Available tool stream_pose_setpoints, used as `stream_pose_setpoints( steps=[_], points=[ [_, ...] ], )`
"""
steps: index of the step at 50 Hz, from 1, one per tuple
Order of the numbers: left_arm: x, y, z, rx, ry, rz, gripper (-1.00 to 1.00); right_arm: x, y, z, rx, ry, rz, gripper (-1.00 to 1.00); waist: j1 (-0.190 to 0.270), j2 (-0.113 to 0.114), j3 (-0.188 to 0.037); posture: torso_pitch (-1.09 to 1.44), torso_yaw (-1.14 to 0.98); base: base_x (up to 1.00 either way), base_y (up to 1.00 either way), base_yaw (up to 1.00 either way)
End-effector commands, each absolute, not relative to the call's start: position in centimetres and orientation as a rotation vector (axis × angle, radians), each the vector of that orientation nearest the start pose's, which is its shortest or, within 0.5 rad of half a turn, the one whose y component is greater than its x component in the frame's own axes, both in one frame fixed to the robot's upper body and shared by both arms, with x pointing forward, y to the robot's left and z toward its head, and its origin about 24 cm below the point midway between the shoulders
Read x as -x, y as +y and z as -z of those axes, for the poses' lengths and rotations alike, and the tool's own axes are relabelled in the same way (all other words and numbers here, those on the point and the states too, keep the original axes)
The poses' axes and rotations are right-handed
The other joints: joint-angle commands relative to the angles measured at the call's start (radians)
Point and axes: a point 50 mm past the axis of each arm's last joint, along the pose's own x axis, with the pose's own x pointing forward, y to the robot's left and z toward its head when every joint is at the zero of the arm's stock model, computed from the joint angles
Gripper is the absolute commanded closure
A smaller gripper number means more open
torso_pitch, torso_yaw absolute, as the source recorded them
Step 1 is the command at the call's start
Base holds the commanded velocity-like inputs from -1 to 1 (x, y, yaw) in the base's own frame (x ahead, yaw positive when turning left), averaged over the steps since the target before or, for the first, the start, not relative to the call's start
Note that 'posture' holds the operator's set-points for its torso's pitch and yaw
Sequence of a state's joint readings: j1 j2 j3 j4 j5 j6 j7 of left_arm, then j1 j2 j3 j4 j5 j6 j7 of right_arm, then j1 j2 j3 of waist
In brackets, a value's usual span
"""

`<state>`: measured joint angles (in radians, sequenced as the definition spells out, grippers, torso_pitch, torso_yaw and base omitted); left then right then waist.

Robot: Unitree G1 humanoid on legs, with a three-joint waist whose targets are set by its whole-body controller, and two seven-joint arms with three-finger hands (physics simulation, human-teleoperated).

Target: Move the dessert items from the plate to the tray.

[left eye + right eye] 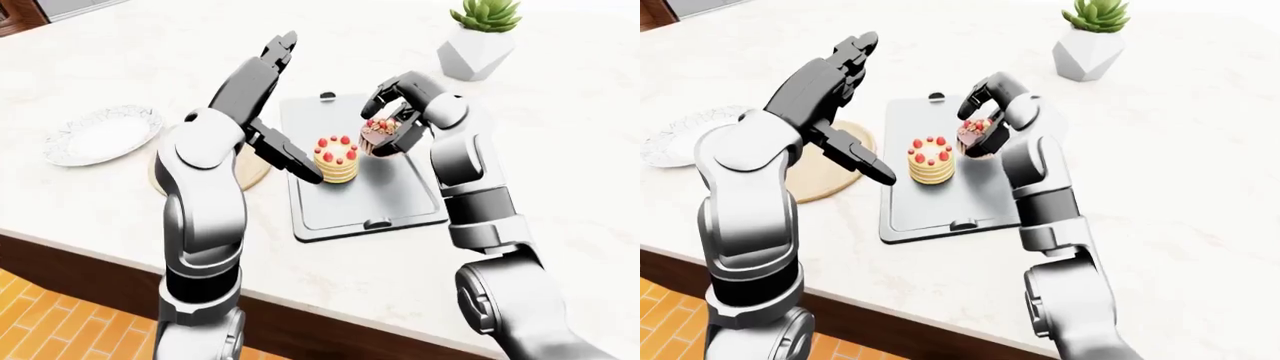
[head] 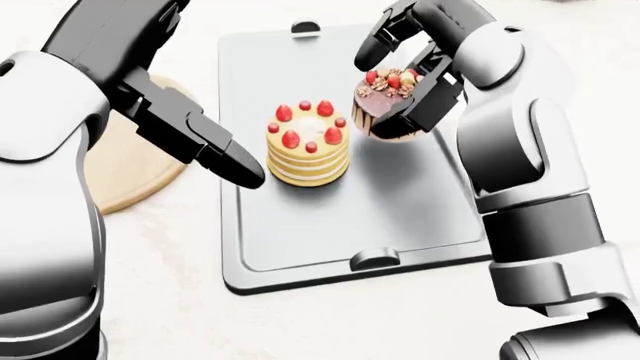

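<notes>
A yellow layered cake with strawberries (image 2: 308, 146) stands upright on the grey tray (image 2: 400, 217), near its middle. My right hand (image 2: 395, 81) is shut on a chocolate cake (image 2: 385, 101) topped with nuts and strawberries. It holds the cake tilted over the tray's upper right part, just right of the yellow cake. Whether the chocolate cake touches the tray I cannot tell. My left hand (image 2: 226, 160) is open and holds nothing, its black fingers pointing at the yellow cake's left side. The round wooden plate (image 2: 130, 169) lies left of the tray, partly hidden by my left arm.
A white patterned plate (image 1: 100, 135) lies at the far left of the marble counter. A potted succulent in a white pot (image 1: 478, 41) stands at the upper right. The counter's edge (image 1: 100, 259) runs along the bottom, with wooden floor (image 1: 40, 330) below it.
</notes>
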<state>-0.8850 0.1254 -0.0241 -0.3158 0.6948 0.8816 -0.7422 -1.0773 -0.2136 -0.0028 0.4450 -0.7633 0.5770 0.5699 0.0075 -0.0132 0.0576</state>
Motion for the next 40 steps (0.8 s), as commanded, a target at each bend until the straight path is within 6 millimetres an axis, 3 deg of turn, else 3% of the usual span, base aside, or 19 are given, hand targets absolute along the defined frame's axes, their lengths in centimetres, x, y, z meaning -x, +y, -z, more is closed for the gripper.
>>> stream_pose_setpoints(
  steps=[1, 8, 13, 18, 24, 31, 40],
  points=[
    [-30.6, 11.4, -29.4, -0.636, -0.233, 0.253, -1.00, -38.9, -13.6, -27.5, 0.877, 0.001, -0.112, 0.24, 0.000, -0.001, -0.036, 0.00, 0.00, 0.00, 0.00, 0.00],
    [-30.7, 11.5, -29.3, -0.635, -0.232, 0.251, -1.00, -39.0, -13.5, -27.3, 0.879, 0.004, -0.120, 0.05, 0.000, -0.001, -0.037, 0.00, 0.00, 0.00, 0.00, 0.00],
    [-30.6, 11.5, -29.3, -0.635, -0.231, 0.252, -1.00, -38.9, -13.5, -27.2, 0.882, 0.005, -0.122, -0.24, 0.000, 0.000, -0.037, 0.00, 0.00, 0.00, 0.00, 0.00],
    [-30.6, 11.4, -29.3, -0.635, -0.232, 0.252, -1.00, -38.8, -13.5, -27.2, 0.879, 0.007, -0.128, -0.40, 0.000, 0.000, -0.036, 0.00, 0.00, 0.00, 0.00, 0.00],
    [-30.6, 11.5, -29.4, -0.635, -0.233, 0.252, -1.00, -38.5, -13.6, -28.2, 0.885, -0.004, -0.125, -0.44, -0.001, -0.001, -0.038, 0.00, 0.00, 0.00, 0.00, 0.00],
    [-30.3, 11.8, -30.1, -0.646, -0.238, 0.244, -1.00, -36.7, -15.5, -30.5, 0.911, -0.038, -0.107, -0.40, 0.002, -0.003, -0.034, 0.00, 0.00, 0.00, 0.00, 0.00],
    [-30.0, 14.3, -31.4, -0.663, -0.242, 0.191, -1.00, -32.6, -20.4, -31.9, 0.942, -0.064, -0.063, -0.40, 0.003, -0.008, -0.029, 0.00, 0.00, 0.00, 0.00, 0.00]
  ],
)
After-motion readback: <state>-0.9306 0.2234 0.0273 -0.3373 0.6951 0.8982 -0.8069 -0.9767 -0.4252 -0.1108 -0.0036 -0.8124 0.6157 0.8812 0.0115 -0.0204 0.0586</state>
